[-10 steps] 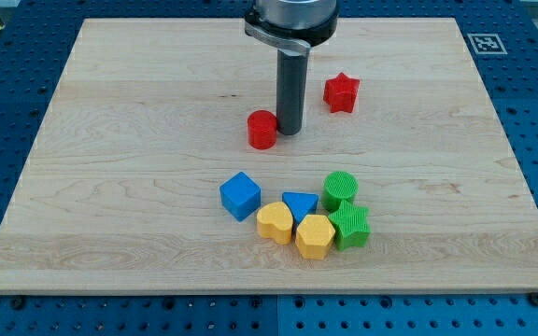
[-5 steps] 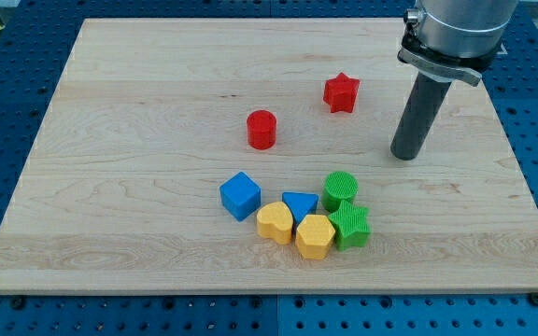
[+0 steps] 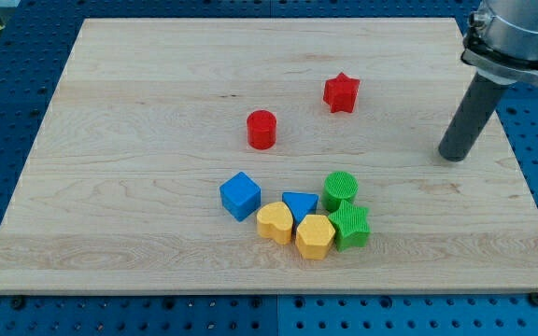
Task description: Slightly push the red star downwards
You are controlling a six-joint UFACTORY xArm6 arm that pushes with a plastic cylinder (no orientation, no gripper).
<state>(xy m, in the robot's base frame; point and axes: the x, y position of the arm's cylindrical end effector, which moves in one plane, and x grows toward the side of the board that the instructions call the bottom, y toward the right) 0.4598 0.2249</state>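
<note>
My tip (image 3: 453, 157) rests near the wooden table's (image 3: 110, 112) right edge, well apart from the red plastic star block (image 3: 341, 92), which lies right of centre toward the view's top. The tool, a bare rod, holds nothing. I judge this the approach step: the tip must next get above the star.

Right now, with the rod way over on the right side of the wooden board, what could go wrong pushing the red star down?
My tip sits far to the view's right of the red star block and lower than it, so a direct approach would likely shove it left rather than down.

The red cylinder block lies down-left of the star; an angled or overlong push might drive the star into it.
</note>
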